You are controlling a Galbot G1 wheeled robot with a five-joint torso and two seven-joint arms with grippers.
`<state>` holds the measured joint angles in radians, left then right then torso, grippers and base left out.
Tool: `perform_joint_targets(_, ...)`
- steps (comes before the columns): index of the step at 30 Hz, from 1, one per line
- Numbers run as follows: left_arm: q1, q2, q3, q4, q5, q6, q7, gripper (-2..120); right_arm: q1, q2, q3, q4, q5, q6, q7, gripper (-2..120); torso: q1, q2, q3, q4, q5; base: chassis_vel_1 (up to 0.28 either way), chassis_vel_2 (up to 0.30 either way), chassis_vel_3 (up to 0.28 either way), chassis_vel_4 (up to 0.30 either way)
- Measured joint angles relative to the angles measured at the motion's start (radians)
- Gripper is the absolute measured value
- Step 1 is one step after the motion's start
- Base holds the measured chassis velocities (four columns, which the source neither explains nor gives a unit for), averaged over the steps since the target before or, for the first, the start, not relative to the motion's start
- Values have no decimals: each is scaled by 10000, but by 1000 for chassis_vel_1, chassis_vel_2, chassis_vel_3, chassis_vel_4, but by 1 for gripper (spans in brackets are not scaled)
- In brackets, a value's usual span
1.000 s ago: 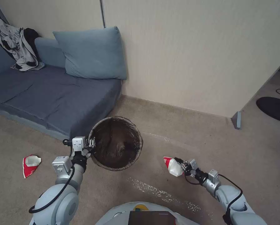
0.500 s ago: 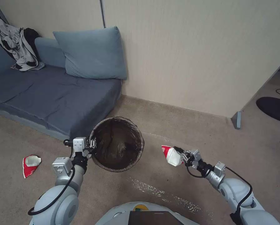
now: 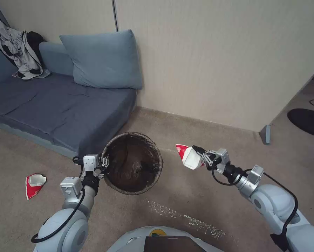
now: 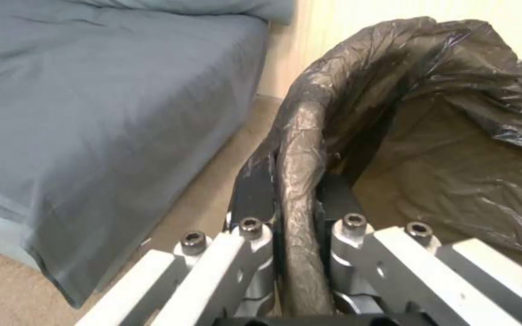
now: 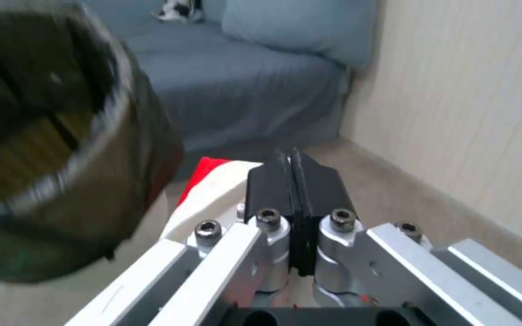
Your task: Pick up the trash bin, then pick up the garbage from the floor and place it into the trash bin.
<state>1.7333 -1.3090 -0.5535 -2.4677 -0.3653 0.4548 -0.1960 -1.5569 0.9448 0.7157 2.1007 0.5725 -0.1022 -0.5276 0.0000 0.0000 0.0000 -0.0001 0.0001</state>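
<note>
The right gripper (image 3: 200,156) is pinched tight on a crushed red-and-white paper cup (image 3: 188,156), held in the air just right of the trash bin (image 3: 133,162). The left gripper (image 3: 105,163) clamps the bin's bag-lined left rim, beside the blue sofa (image 3: 55,108). Another crushed cup (image 3: 33,184) lies on the carpet (image 3: 206,196) at far left.

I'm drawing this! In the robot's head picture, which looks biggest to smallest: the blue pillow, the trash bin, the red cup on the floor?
1. Blue pillow, farther away yet looks largest.
2. Trash bin, held up nearer the camera.
3. Red cup on the floor, clearly smallest.
</note>
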Motion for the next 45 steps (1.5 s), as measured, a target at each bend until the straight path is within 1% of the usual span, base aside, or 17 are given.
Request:
perform_joint_targets(4, -52, 55, 47, 68, 9, 115, -1, 6, 213, -332, 353, 666, 665, -407, 267, 0, 0, 0, 0, 0, -1, 0, 0, 0, 0)
perform_joint_targets(7, -79, 81, 56, 87, 4, 206, -6, 6, 296, -459, 514, 859, 903, -522, 324, 0, 0, 0, 0, 1, -1, 0, 0, 0, 0)
perform_joint_targets(8, -111, 119, 61, 103, -9, 341, -21, 6, 355, -606, 720, 1072, 1183, -657, 388, 0, 0, 0, 0, 1, -1, 0, 0, 0, 0)
perform_joint_targets(11, -157, 175, 80, 128, -78, 528, -57, 6, 402, -783, 912, 1397, 1587, -820, 505, 0, 0, 0, 0, 0, -1, 0, 0, 0, 0)
perform_joint_targets(15, -234, 249, 129, 146, -226, 825, -146, 6, 548, -1049, 953, 1830, 2061, -1016, 690, 0, 0, 0, 0, 0, -1, 0, 0, 0, 0)
perform_joint_targets(18, -322, 366, 202, 152, -382, 1081, -203, 6, 776, -1358, 728, 2205, 2441, -1192, 912, 0, 0, 0, 0, 1, -1, 0, 0, 0, 0)
perform_joint_targets(23, -441, 454, 229, 189, -473, 1198, -251, 6, 1016, -1720, 437, 2571, 2875, -1361, 1090, 0, 0, 0, 0, 0, -1, 0, 0, 0, 0)
perform_joint_targets(24, -471, 471, 233, 208, -495, 1218, -255, 6, 1081, -1842, 358, 2670, 3003, -1394, 1130, 0, 0, 0, 0, 1, -1, 0, 0, 0, 0)
perform_joint_targets(25, -556, 529, 261, 274, -538, 1232, -263, 6, 1371, -2196, 107, 2897, 3430, -1530, 1228, 0, 0, 0, 0, 1, -1, 0, 0, 0, 0)
perform_joint_targets(26, -636, 576, 295, 317, -584, 1248, -267, 6, 1516, -2342, 17, 2991, 3642, -1620, 1283, 0, 0, 0, 0, 2, -2, 0, 0, 0, 0)
perform_joint_targets(30, -952, 739, 451, 452, -793, 1342, -280, 6, 1644, -2631, -84, 3203, 3984, -1770, 1412, 0, 0, 0, 0, 3, -2, 0, 0, 0, 0)
perform_joint_targets(31, -952, 739, 451, 452, -793, 1342, -280, 6, 1644, -2631, -84, 3203, 3984, -1770, 1412, 0, 0, 0, 0, 3, -2, 0, 0, 0, 0)
perform_joint_targets(32, -1146, 842, 525, 530, -939, 1398, -285, 6, 1644, -2725, -105, 3253, 4011, -1803, 1425, 0, 0, 0, 0, -3, -2, 0, 0, 0, 0)
perform_joint_targets(35, -1565, 1027, 638, 722, -1260, 1503, -317, 6, 1586, -2883, -216, 3371, 4016, -1874, 1485, 0, 0, 0, 1, 0, -1, 0, 0, 0, 0)
perform_joint_targets(40, -1844, 1132, 685, 863, -1419, 1557, -332, 5, 1702, -3017, -546, 3412, 4012, -1918, 1611, 0, 0, 0, 0, -3, -1, 0, 0, 0, 0)
perform_joint_targets(44, -1946, 1121, 692, 915, -1462, 1580, -341, 5, 2707, -3232, -1680, 3237, 4003, -2023, 1768, 0, 0, 0, 1, 4, -1, 0, 0, 0, 0)
perform_joint_targets(45, -1946, 1121, 692, 915, -1462, 1580, -341, 5, 2707, -3232, -1680, 3237, 4003, -2023, 1768, 0, 0, 0, 1, 4, -1, 0, 0, 0, 0)
